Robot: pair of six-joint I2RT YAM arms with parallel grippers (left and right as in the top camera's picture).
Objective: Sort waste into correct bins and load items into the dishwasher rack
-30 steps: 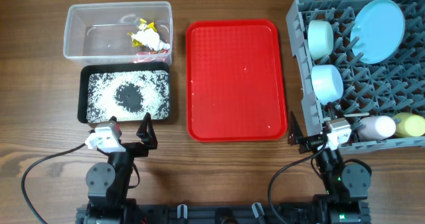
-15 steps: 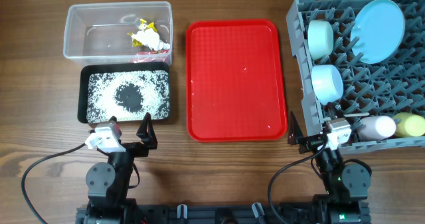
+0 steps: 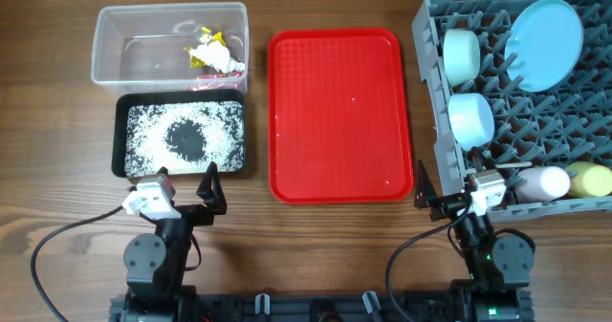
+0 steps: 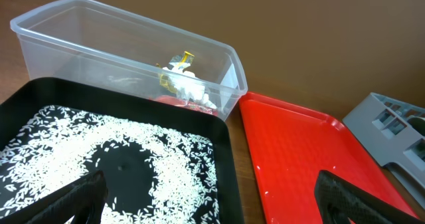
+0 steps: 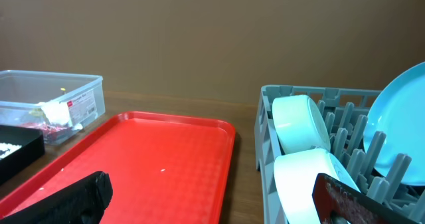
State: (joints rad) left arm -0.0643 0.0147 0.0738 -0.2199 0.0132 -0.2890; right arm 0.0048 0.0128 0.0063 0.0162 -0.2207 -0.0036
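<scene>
Sorting looks finished. The dishwasher rack (image 3: 564, 131), at the right, holds the blue plate (image 3: 545, 43), pale green bowl (image 3: 461, 54), light blue bowl (image 3: 470, 118), white cup (image 3: 540, 182) and yellow cup (image 3: 591, 180); the spoon cannot be made out. The red tray (image 3: 339, 112) shows only pale specks. The clear tub (image 3: 134, 45) holds wrappers and tissue (image 3: 212, 54), and the black tray (image 3: 120, 136) touching it holds rice grains (image 3: 225, 136). Left jaws and right jaws both stand wide open, gripping nothing, well above the surface (image 3: 57, 121). The next move probably calls only for checking those specks. Nothing has shifted since a second ago.
</scene>
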